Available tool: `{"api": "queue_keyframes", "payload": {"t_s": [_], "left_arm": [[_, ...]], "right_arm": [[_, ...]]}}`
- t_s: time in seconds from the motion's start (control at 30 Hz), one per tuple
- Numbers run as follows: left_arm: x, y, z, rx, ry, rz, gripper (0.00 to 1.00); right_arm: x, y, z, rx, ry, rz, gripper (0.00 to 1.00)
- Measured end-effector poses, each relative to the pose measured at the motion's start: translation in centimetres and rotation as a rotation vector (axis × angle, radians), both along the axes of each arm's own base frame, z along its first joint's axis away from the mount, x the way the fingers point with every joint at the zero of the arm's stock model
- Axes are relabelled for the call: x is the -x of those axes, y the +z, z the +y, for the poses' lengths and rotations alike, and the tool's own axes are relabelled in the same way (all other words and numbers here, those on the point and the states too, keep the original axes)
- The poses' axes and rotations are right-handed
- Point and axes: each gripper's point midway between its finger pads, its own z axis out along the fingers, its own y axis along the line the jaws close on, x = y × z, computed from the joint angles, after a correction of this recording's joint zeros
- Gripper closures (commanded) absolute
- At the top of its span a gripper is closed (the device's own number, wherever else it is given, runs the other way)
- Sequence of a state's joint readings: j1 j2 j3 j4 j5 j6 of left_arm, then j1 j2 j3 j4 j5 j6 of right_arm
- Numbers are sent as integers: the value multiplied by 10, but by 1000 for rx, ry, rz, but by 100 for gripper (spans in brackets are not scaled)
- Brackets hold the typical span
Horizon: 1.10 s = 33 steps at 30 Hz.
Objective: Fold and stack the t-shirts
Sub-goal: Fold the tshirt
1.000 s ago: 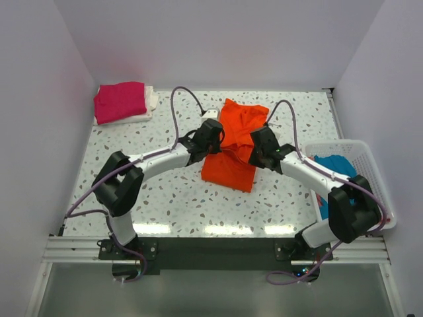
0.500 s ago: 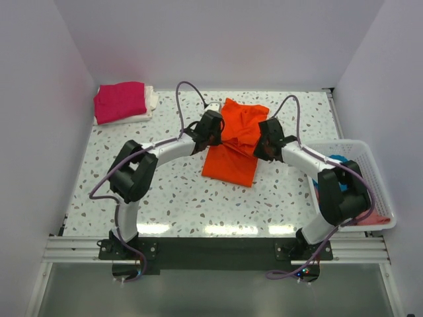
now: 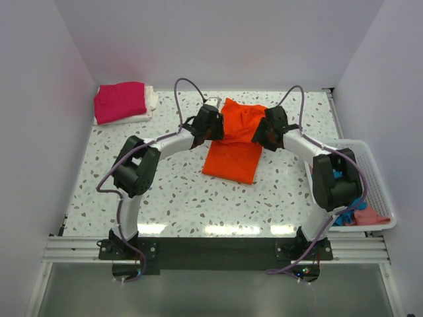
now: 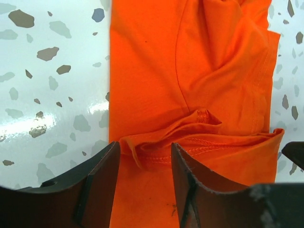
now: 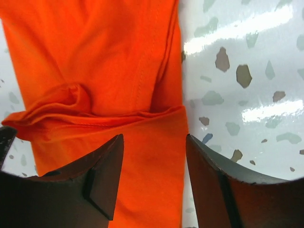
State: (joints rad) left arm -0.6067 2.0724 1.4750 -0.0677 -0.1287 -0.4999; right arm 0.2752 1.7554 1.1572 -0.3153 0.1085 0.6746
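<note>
The orange t-shirt (image 3: 231,158) lies on the speckled table, its near part folded over so that the fold's hemmed edge crosses the middle of it (image 4: 199,137) (image 5: 95,118). My left gripper (image 3: 220,129) (image 4: 145,147) is open just above the shirt's left edge. On the shirt's right edge my right gripper (image 3: 258,135) (image 5: 154,137) is open too. Cloth lies flat under both pairs of fingers and neither pinches it. A magenta-pink t-shirt (image 3: 120,100) sits folded on a white one (image 3: 151,99) at the far left.
A white slatted basket (image 3: 377,172) stands at the right table edge, holding a teal-blue t-shirt (image 3: 349,212) and a salmon-pink one (image 3: 370,216). The right arm's elbow overlaps the basket. Walls enclose the table on the left, back and right.
Both grippers moved toward the far side with the orange cloth, then opened and let it go. The shirt now lies flatter and folded over.
</note>
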Motion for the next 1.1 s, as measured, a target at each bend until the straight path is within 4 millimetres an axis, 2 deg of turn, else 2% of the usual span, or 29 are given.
{"api": "queue_keyframes", "payload": {"t_s": [0.13, 0.23, 0.4, 0.57, 0.7, 0.77, 0.9, 1.1], "left_arm": [[-4, 1, 5, 3, 11, 0, 44], [-4, 7, 7, 11, 17, -7, 46], [11, 23, 10, 50, 21, -6, 57], [27, 30, 12, 71, 18, -1, 69], [35, 24, 10, 81, 8, 7, 74], [37, 21, 9, 83, 0, 14, 74], [32, 17, 3, 95, -8, 5, 74], [22, -8, -3, 70, -12, 26, 73]], "right_arm": [[-13, 17, -2, 6, 7, -38, 38], [-11, 22, -3, 10, 13, -48, 39], [10, 26, 0, 14, 35, -48, 41], [33, 22, 29, 20, 116, -37, 42], [63, 11, 46, 26, 175, -11, 47], [72, 8, 51, 26, 186, 0, 47], [81, 3, 62, 22, 205, 7, 50], [94, -13, 64, 16, 205, 34, 51]]}}
